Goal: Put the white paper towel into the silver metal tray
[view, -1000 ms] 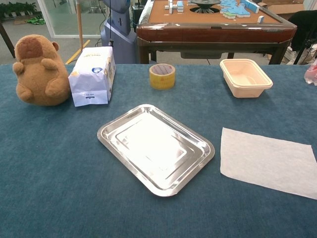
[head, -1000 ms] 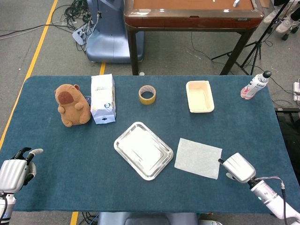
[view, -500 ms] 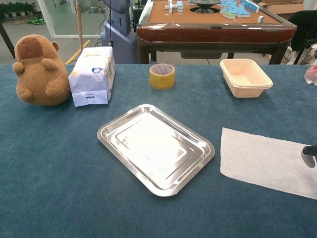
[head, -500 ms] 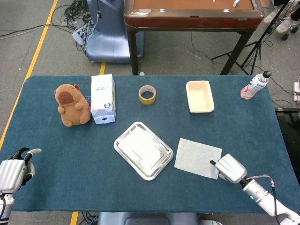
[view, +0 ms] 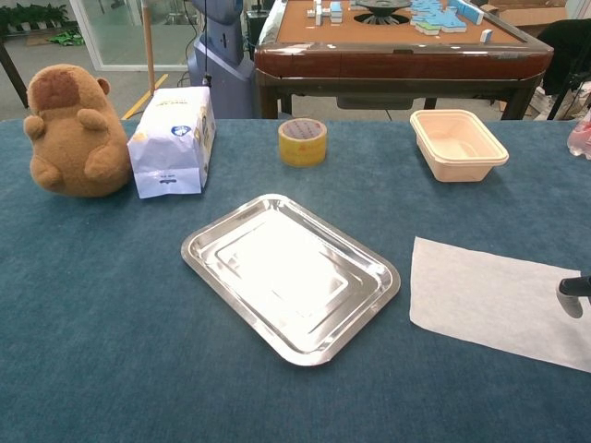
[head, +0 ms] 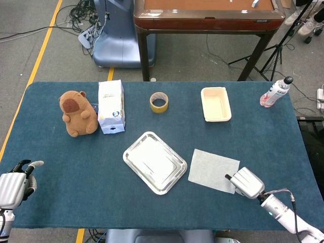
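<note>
Blue cloth table (head: 61,202) fills both views, grey floor behind it with a brown-topped table (head: 207,12) and a blue robot base (head: 119,35) at the far side. Tray (head: 155,162), silver and rectangular, lies flat near the table's middle, turned at an angle, nothing in it. Towel (head: 212,169), white, lies flat on the cloth just right of the tray, apart from it by a thin strip of blue; not in the tray yet. Plush (head: 77,113), brown, sits upright at far left, with a white and blue bag (head: 111,107) standing just beside it on its right. Cream container (head: 215,104) sits far right of centre, well apart from the towel. Right hand (head: 244,182) is at the towel's near right corner, silver back up, a dark fingertip reaching over the towel's edge; chest view catches only a dark fingertip (view: 572,293) over the towel's right edge. Contact with the paper cannot be told, and whether the hand is released or clenched cannot be told from these angles. Left hand (head: 15,183) is held raised at the table's near left corner, well apart from everything, fingers spread loosely and grasping nothing. Bottle (head: 276,91) with pink label lies tilted at the far right edge. Tape roll (head: 159,102), yellow, sits flat between bag and container, behind the tray.
</note>
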Robot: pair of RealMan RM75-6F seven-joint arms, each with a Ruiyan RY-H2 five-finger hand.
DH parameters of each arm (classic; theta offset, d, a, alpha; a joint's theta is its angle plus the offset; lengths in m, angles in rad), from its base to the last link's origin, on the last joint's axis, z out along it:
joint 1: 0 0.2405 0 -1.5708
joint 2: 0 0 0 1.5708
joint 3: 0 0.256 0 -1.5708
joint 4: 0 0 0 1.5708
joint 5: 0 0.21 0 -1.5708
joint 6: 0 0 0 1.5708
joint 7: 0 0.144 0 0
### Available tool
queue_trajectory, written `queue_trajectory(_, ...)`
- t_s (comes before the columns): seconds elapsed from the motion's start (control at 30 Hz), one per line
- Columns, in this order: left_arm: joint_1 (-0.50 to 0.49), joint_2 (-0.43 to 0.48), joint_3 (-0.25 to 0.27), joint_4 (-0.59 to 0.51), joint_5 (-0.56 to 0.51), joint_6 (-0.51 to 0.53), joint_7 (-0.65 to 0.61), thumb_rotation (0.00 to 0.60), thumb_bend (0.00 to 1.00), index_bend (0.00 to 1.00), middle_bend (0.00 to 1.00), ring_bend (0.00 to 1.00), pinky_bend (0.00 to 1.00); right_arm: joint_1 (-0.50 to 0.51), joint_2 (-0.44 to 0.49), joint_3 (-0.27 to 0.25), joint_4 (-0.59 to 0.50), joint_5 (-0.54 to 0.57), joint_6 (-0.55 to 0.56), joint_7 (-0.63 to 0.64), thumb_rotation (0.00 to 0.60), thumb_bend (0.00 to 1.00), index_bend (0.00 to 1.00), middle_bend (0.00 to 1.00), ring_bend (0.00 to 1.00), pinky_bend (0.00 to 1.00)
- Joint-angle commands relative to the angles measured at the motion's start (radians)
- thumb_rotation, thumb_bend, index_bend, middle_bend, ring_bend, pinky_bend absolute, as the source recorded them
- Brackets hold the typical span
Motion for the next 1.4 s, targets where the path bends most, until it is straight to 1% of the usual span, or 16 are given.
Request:
queue_trajectory(0.03, 0.000, 0.000, 0.000, 0.000, -0.001, -0.001, 0.002, 0.600, 0.00, 0.31, 0.28, 0.23, 0.43, -0.003, 0.005, -0.003, -0.001, 0.000, 0.006, -0.002, 0.600, 0.00, 0.48, 1.00, 1.00, 1.00)
queue_trajectory(0.47, 0.001, 0.004, 0.002, -0.007, -0.003, -0.007, 0.002, 0.600, 0.00, 0.31, 0.28, 0.23, 0.43, 0.001, -0.019, -0.008, 0.028, 0.010, -0.004, -0.004, 0.600, 0.00, 0.48, 1.00, 1.00, 1.00)
queue_trajectory(0.87, 0.002, 0.010, 0.004, -0.016, -0.002, -0.007, 0.003, 0.600, 0.00, 0.31, 0.28, 0.23, 0.43, 0.000, -0.063, -0.003, 0.070, 0.012, 0.026, 0.014, 0.600, 0.00, 0.48, 1.00, 1.00, 1.00)
queue_trajectory(1.17, 0.003, 0.011, 0.004, -0.017, -0.002, -0.007, 0.003, 0.600, 0.00, 0.31, 0.28, 0.23, 0.43, -0.002, -0.082, -0.010, 0.091, 0.012, 0.041, 0.050, 0.600, 0.15, 0.48, 1.00, 1.00, 1.00)
queue_trajectory(1.4, 0.003, 0.010, 0.004, -0.017, -0.002, -0.008, 0.004, 0.600, 0.00, 0.31, 0.28, 0.23, 0.43, -0.001, -0.083, -0.013, 0.090, 0.013, 0.052, 0.073, 0.600, 0.22, 0.48, 1.00, 1.00, 1.00)
